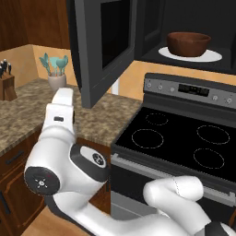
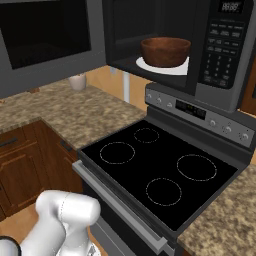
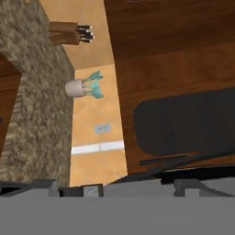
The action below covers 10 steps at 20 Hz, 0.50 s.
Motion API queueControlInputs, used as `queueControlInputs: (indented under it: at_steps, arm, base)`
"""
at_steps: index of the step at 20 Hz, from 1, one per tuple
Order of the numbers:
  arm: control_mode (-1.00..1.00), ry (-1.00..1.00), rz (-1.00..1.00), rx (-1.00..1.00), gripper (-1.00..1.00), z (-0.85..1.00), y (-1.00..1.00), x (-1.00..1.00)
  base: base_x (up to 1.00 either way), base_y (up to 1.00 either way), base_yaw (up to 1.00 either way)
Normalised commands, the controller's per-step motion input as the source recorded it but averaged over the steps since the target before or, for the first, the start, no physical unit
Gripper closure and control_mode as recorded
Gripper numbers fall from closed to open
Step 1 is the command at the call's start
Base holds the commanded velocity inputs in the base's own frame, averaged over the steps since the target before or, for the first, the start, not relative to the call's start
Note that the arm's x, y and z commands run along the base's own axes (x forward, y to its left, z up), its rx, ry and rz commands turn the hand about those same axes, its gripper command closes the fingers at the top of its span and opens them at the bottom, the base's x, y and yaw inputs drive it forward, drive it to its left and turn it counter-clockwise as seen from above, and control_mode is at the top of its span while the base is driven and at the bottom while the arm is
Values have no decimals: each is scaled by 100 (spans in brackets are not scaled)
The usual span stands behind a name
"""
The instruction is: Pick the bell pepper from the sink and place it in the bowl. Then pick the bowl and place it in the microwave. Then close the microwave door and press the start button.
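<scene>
The dark reddish-brown bowl (image 1: 188,44) (image 2: 165,51) stands on the white turntable plate (image 1: 212,56) inside the black microwave (image 2: 220,75). The bell pepper and the sink are out of view. The microwave door (image 1: 103,41) (image 2: 45,40) is swung wide open to the left. My wrist (image 1: 61,108) rises just left of the door's lower edge, over the counter. In the hand view my gripper (image 3: 121,187) is open, its fingertips (image 3: 46,187) far apart with nothing between them, facing a dark panel (image 3: 183,121) and the back wall.
A black stove (image 1: 184,138) (image 2: 160,170) sits under the microwave. The granite counter (image 1: 27,115) holds a knife block (image 1: 7,80) (image 3: 69,33) and a utensil holder (image 1: 56,73) (image 3: 82,87). The keypad (image 2: 220,50) is on the microwave's right side.
</scene>
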Motion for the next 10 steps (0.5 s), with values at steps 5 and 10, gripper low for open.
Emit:
queueControlInputs:
  at_steps: [5, 10]
  arm:
    - [-100, 0, -7, -9, -100, -29, 42, 84]
    - [-100, 0, -12, -6, -100, -11, 41, 76]
  base:
    - [0, 0, 0]
    - [0, 0, 0]
